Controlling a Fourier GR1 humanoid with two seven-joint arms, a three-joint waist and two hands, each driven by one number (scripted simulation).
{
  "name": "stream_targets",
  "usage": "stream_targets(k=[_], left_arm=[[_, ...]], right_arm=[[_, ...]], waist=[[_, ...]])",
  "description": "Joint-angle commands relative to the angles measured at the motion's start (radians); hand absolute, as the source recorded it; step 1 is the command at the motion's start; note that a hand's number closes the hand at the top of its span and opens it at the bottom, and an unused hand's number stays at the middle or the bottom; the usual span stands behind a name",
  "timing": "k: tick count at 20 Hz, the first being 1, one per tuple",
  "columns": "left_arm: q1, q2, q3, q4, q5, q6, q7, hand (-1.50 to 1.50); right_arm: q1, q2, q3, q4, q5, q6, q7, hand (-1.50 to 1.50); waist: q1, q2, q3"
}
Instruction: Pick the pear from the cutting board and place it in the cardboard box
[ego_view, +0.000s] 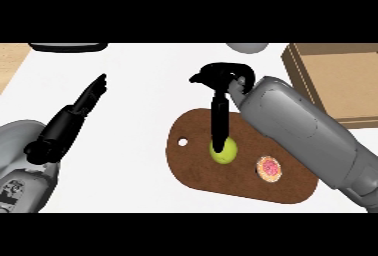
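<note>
One pear (224, 151) and one donut (269, 169) lie on one cutting board (199, 170); one cardboard box (336, 75) stands nearby. The right hand (219, 80) touches the pear with straight fingers; the left hand (90, 95) rests unclenched, holding nothing.

**Counter layout by the clock**

The cutting board (244, 172) lies at the counter's centre-right. On it, the pear (224, 151) sits near the middle, with a round sliced item (269, 169) just beside it at four o'clock. The cardboard box (336, 80) stands at one o'clock from the board, well apart. At twelve o'clock, a rounded object (247, 47) meets the far edge; at eleven, another dark object (68, 47).
</note>
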Motion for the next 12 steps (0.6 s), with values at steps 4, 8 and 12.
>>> stream_targets(k=[4,8,12], left_arm=[[-0.013,0.001,0.030,0.003,-0.013,-0.021,0.008,0.00],[0.016,-0.009,0.039,-0.023,-0.021,-0.029,0.022,0.00],[0.034,-0.016,0.044,-0.016,-0.038,-0.044,-0.020,0.00]], right_arm=[[0.026,0.030,0.070,0.027,0.094,0.027,0.103,-1.50],[0.059,0.017,0.040,-0.038,0.118,0.021,0.125,-1.50],[0.020,0.084,0.040,0.049,0.136,0.037,0.146,-1.50]], waist=[[-0.004,0.001,0.001],[-0.009,-0.001,0.001],[-0.002,0.000,0.001]])
